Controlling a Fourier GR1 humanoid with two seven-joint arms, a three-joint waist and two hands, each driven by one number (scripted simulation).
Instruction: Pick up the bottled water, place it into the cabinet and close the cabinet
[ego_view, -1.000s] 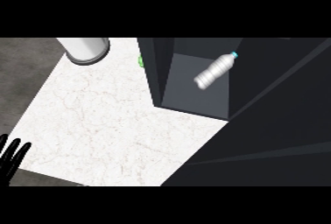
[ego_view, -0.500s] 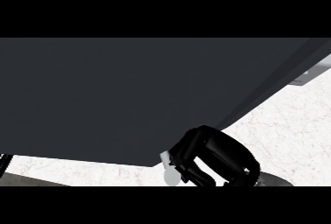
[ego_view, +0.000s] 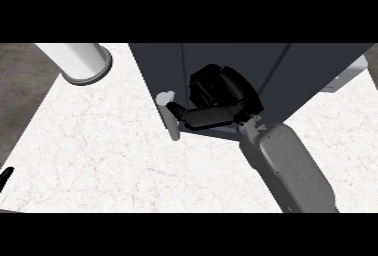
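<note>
The dark grey cabinet (ego_view: 244, 60) fills the top middle of the head view, with its front panels flush. A pale bar handle (ego_view: 169, 116) runs down its left edge. My right hand (ego_view: 220, 92) lies against the cabinet front, thumb stretched left to touch the handle, and nothing is held in it. The grey right forearm (ego_view: 286, 167) comes up from the lower right. The bottled water is not visible. Only the fingertips of my left hand (ego_view: 4, 178) show at the lower left edge, straight and resting.
A white cylinder (ego_view: 80, 59) stands on the marble counter (ego_view: 103, 160) at the top left. A pale grey object (ego_view: 345, 77) peeks out behind the cabinet's right side. The counter's left edge borders a dark floor.
One second ago the cabinet stood open with the bottle lying inside and no right hand showing. Now its front looks shut, the bottle is hidden, and my right hand rests by the handle.
</note>
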